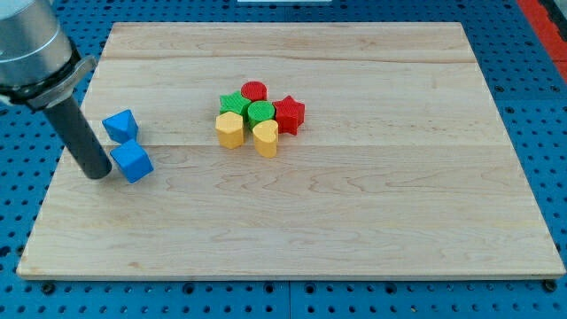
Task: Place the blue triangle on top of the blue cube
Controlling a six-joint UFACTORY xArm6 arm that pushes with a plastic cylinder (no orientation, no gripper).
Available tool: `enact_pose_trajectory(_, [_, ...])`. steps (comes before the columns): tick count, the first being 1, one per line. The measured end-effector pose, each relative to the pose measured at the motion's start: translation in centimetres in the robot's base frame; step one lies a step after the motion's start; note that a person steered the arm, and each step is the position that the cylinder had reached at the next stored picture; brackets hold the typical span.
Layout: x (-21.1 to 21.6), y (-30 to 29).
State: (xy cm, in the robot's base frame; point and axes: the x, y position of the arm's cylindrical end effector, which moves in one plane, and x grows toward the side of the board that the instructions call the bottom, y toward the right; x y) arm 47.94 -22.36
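The blue triangle [120,125] lies near the board's left side. The blue cube [132,161] sits just below it toward the view's bottom, touching or nearly touching it. My tip [97,174] rests on the board right at the cube's left side, close to or touching it. The dark rod rises from there toward the view's top left.
A tight cluster sits at the board's middle: a red cylinder [254,90], a green block [232,103], a green round block [260,112], a red star [289,112], a yellow block [229,129] and a yellow heart [266,137]. The wooden board [354,221] lies on a blue perforated surface.
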Motion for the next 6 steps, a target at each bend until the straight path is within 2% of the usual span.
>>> enact_pose_trajectory(2, [-2.6, 8.7])
enact_pose_trajectory(3, [0.4, 9.3])
enact_pose_trajectory(4, [2.7, 4.4])
enact_pose_trajectory(5, [0.5, -3.3])
enact_pose_trajectory(6, [-4.0, -5.1])
